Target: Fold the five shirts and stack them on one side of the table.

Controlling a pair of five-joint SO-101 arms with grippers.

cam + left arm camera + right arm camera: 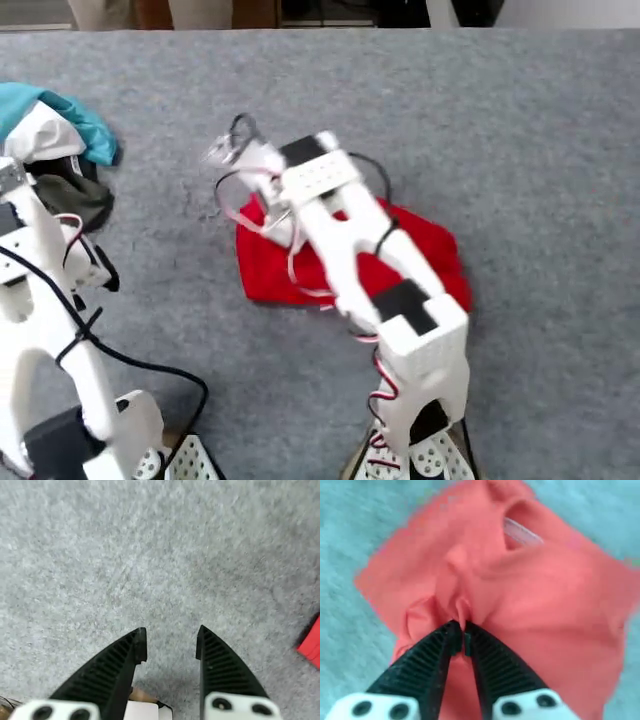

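A red shirt (430,250) lies crumpled at the middle of the grey table. My right gripper (462,630) is shut on a pinched fold of the red shirt (545,580), with the collar and its label beyond the fingertips. In the high view the right arm reaches over the shirt, with the right gripper (262,205) on the shirt's left part. My left gripper (170,645) is open above bare table, nothing between its fingers; a corner of the red shirt (311,642) shows off to one side. The left gripper (98,268) is at the table's left.
A heap of other shirts (60,130), teal, white and dark olive, lies at the far left of the table (500,120) behind the left arm. Cables hang along both arms. Both arm bases stand at the front edge.
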